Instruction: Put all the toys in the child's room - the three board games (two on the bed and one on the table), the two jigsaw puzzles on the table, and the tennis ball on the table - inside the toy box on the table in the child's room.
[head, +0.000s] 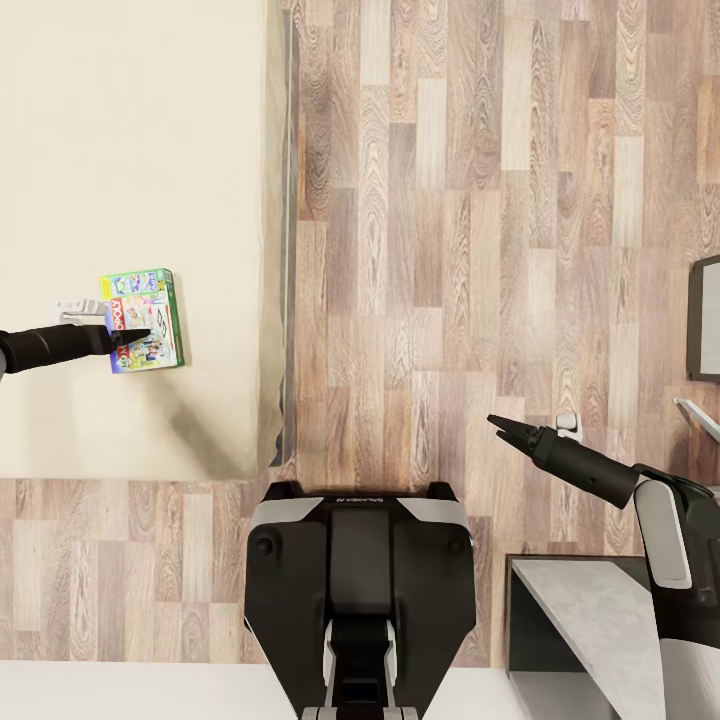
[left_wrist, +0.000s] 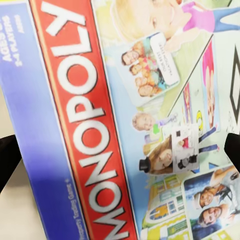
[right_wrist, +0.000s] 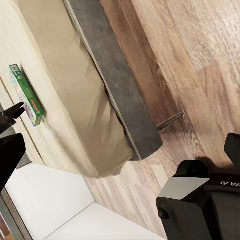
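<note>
Head view: wood-plank floor (head: 480, 250) takes the right and middle of the scene. Large cream-beige mattress bed (head: 130, 150) with a grey side frame lies at the left, its near corner just ahead of the robot's black and grey base (head: 360, 570). A pale grey slab-topped piece (head: 590, 610) sits near right beside the base; a dark-framed panel (head: 706, 318) is cut off at the far right edge.

On the bed, toward its near half, lies the flat green printed cardboard "Monopoly" board game box (head: 142, 319), flat on the mattress, well in from the bed's right edge. A small white-grey object (head: 80, 310) lies just left of it; identity unclear.

Left gripper (head: 135, 335) reaches in from the left over the box. In the left wrist view the box lid (left_wrist: 130, 120) sits between two dark fingertips (left_wrist: 7, 160) spread wide at either side; contact cannot be told.

Right gripper (head: 497, 423) hangs over bare floor, far from the bed, fingers spread open at the tip, holding nothing. Right wrist view shows the bed's grey side frame (right_wrist: 112, 75) and the green box (right_wrist: 26, 95).
</note>
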